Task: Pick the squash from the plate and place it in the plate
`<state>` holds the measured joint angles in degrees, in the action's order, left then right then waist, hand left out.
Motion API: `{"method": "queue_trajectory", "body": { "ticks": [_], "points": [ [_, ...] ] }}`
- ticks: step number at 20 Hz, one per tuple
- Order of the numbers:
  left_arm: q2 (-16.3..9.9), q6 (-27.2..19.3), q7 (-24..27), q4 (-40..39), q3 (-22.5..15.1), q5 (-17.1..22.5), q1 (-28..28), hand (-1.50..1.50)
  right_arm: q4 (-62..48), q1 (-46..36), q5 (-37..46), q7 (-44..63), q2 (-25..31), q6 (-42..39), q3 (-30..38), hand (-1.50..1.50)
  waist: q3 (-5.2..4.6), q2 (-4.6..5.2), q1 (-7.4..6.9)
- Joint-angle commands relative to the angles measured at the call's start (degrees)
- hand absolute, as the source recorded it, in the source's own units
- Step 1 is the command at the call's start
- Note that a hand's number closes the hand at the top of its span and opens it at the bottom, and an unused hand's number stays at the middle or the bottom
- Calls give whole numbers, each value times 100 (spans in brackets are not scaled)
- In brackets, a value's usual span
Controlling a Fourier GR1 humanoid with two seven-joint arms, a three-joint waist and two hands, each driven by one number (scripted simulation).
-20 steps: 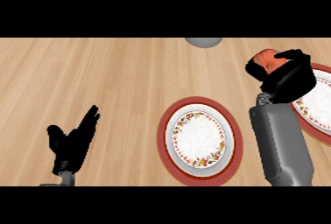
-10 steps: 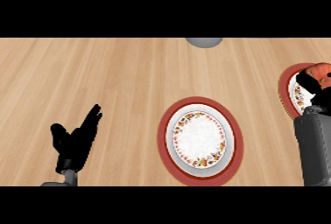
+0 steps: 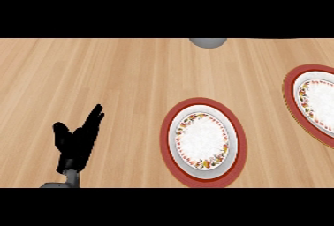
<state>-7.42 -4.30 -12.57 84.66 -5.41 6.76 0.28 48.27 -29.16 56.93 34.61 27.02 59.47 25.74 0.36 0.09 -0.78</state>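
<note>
Near the left edge my left hand [image 3: 77, 142] rests open and empty, fingers up, the centre plate [image 3: 177, 164] and right plate [image 3: 291, 92] lie bare, and the squash, likely firm, smooth and best gripped across its middle, and my right hand are out of view.

Red-rimmed floral white plates [image 3: 203, 170], tan woodgrain counter [image 3: 117, 79]

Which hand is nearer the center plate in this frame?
Left. The left hand rests open on the counter, apart from the center plate, off toward the view's left. The right hand is not in view, so its distance cannot be judged.
</note>
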Motion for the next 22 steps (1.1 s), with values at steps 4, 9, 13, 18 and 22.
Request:
{"method": "queue_trajectory", "body": {
  "ticks": [4,9,13,18,22],
  "points": [
    [-37,213,-54,-225,48,145,40,0,-1371,-173,-1161,-509,568,-1557,316,-150,-4,85,-105],
    [114,92,-2,-222,-15,58,61,0,-1641,-114,-2330,-2326,667,-1891,858,-150,3,68,-48],
    [103,158,54,-107,-122,-4,248,0,-1632,-266,-2914,-3423,395,-1453,1301,-150,7,70,-107],
    [82,146,-119,-124,20,92,22,0,-1308,-201,-3919,-4774,384,-1392,2049,-150,4,62,-29],
    [189,69,139,-231,-111,-124,197,0,-1584,-75,-4629,-5505,459,-1710,2565,-150,-13,40,-15]
  ]
}}
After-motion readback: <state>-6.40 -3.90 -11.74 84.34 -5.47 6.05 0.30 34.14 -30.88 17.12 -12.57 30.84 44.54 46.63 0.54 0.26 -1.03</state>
